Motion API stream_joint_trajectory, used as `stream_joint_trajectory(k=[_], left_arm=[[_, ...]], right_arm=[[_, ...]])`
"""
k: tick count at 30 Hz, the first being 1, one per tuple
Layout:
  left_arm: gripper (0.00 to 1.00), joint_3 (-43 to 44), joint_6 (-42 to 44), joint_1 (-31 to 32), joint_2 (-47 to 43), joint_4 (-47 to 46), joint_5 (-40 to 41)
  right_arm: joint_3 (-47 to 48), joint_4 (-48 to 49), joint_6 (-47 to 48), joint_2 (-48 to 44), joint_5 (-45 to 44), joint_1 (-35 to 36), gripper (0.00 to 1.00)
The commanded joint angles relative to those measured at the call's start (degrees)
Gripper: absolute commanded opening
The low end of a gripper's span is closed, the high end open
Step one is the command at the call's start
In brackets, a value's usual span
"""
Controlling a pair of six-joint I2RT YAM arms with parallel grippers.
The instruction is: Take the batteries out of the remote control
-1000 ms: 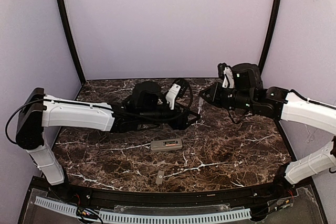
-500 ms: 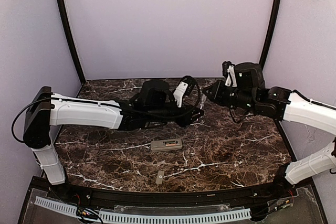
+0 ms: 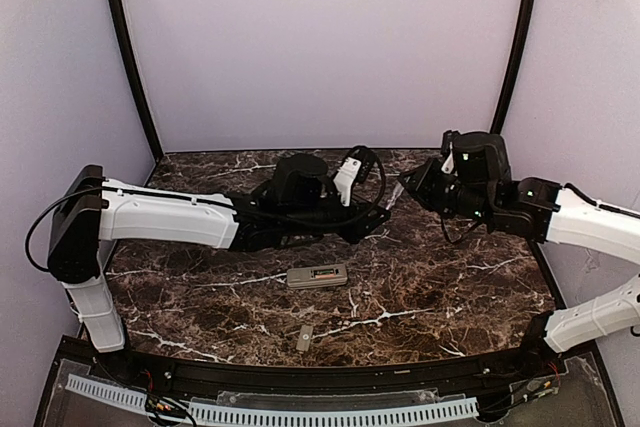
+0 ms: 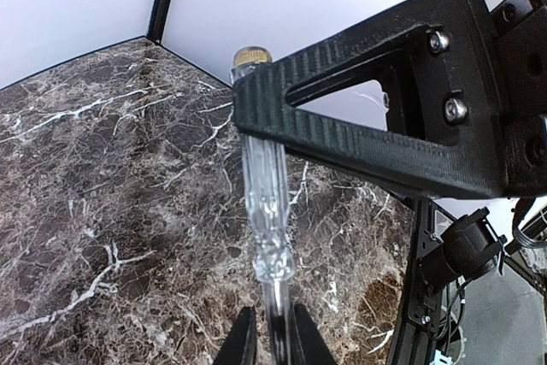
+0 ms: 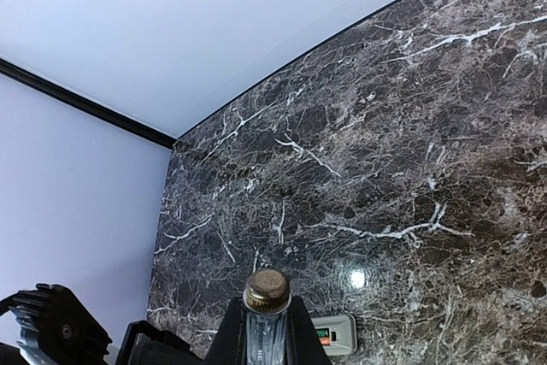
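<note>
The remote control (image 3: 317,276) lies grey back up at mid-table, with its battery compartment uncovered. In the right wrist view the remote control (image 5: 335,334) shows the batteries (image 5: 323,336) inside as an orange-red and dark patch. Both grippers meet in the air behind it on a clear-handled screwdriver (image 3: 392,199). My right gripper (image 5: 267,331) is shut on the handle just below its brass cap (image 5: 267,290). My left gripper (image 4: 273,341) is closing on the thin metal shaft below the clear handle (image 4: 263,194).
A small flat grey cover piece (image 3: 304,338) lies near the table's front edge, in front of the remote. The dark marble table (image 3: 450,287) is walled by pale panels and black corner posts. Both arms stretch low across the back half.
My left arm has reached right to the screwdriver and its jaws are closing on the shaft. The right arm, still holding the handle, has drifted slightly right.
</note>
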State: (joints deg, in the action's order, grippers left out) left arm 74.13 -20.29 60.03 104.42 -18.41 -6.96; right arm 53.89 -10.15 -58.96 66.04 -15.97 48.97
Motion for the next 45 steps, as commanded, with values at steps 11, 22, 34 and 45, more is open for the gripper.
stream_joint_trajectory(k=[11, 22, 34, 45], left_arm=[[0.00, 1.79, 2.06, -0.96, 0.94, 0.64, 1.92], [0.00, -2.45, 13.33, -0.97, -4.62, 4.95, 1.71], [0.00, -6.28, 22.63, -2.27, -9.45, 6.50, -0.97], [0.00, -11.33, 30.35, -5.59, -15.01, 6.25, -7.86]], right_arm=[[-5.73, 4.81, -3.66, -5.42, 0.57, 2.62, 0.00], [-4.36, -4.75, 5.82, -12.33, 7.63, 0.18, 0.89], [3.53, -15.90, 19.93, -11.53, 30.45, -12.01, 0.96], [12.90, -25.17, 29.67, -4.80, 47.24, -19.33, 0.97]])
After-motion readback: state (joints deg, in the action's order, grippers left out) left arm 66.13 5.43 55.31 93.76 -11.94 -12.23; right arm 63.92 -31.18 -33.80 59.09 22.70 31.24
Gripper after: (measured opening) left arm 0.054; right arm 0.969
